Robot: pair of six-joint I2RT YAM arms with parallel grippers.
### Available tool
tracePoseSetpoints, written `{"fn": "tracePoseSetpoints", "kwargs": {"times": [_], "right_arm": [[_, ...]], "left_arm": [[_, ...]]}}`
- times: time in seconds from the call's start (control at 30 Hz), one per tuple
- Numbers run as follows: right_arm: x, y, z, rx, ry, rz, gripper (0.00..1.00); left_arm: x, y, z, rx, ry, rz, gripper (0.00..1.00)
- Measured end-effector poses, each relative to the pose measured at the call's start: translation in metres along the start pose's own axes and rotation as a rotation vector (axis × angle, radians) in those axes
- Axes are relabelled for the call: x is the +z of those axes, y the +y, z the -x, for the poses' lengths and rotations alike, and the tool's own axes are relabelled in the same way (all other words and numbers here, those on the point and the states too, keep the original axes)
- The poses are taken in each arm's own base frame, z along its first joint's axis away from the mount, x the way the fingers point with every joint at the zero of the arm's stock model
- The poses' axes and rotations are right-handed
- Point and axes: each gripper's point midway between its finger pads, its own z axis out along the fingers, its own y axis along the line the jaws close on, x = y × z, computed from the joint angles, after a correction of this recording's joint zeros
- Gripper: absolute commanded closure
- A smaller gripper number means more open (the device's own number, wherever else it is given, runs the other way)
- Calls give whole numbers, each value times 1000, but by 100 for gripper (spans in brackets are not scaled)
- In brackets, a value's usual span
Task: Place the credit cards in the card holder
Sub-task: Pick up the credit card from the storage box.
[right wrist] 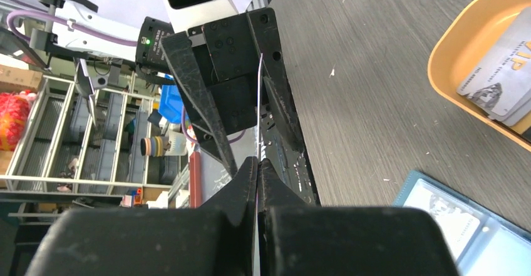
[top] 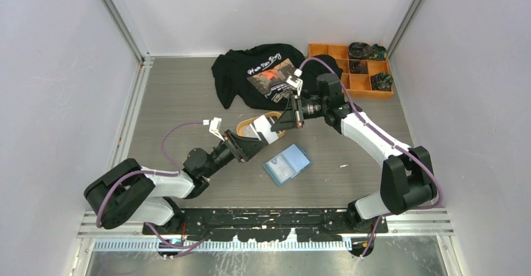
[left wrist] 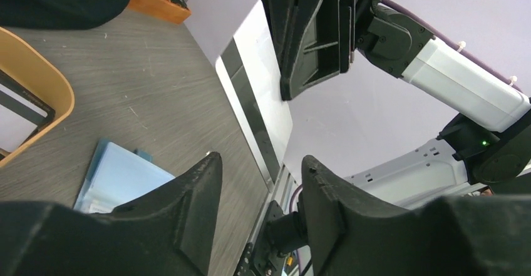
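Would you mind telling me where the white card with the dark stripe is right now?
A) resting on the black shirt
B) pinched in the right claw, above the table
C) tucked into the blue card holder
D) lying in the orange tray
B: the right claw is closed on the edge of the white card, holding it up in the air.

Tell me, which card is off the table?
The white dark-striped card, pinched in the right tool; the other cards lie in the orange tray.

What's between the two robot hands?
A white credit card: the right gripper pinches one end, the other sits between the left gripper's open fingers. Left wrist view shows it.
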Motion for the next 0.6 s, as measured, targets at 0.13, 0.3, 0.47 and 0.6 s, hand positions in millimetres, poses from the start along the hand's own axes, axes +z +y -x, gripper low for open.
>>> {"fn": "tracePoseSetpoints", "kwargs": {"times": [0.13,0.3,0.47,0.6], "right_arm": [[4,3,-4,-15,19,15,99],[6,1,-13,-59,46,16,55],[-2,0,-25,-171,110,-47,25],[-12,13,-37,-280,132,-51,24]], "left_arm": [[1,1,2,8,-13,6,76],[0,-6,7,41,-28,-15,100],[-7,-9,3,123,-4,-41,100],[-14,-16,-6,192,64,-78,100]]}}
